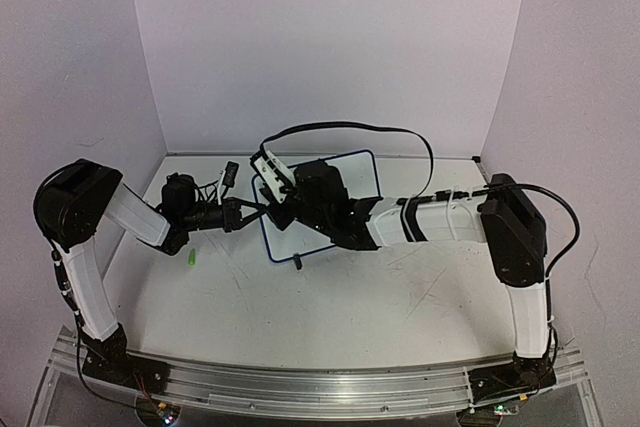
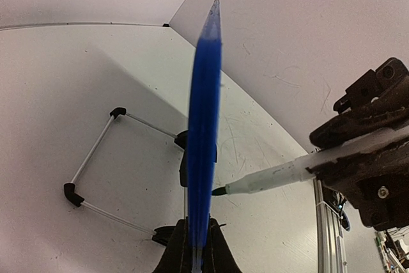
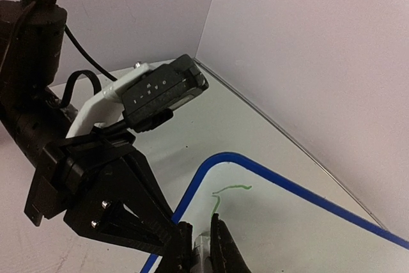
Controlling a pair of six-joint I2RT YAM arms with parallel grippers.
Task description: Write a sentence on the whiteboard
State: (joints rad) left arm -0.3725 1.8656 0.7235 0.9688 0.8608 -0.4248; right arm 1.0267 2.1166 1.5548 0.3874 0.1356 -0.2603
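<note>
Green ink so far gives only one short stroke of the sentence (image 3: 230,190), lower centre, near the whiteboard (image 3: 287,222) corner. Your left hand (image 2: 197,247) clamps the board's edge. Your right hand (image 3: 203,250) grips the pen (image 2: 275,177), its tip at the surface. Nearly all the writing remains, by the look of it.

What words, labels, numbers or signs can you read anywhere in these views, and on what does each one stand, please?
No text here can be read in full.
On the whiteboard: one green marker stroke, not yet a readable letter.
On the black camera housing at the left wrist: small white markings, too small to read.
On the pen: no legible print.
</note>
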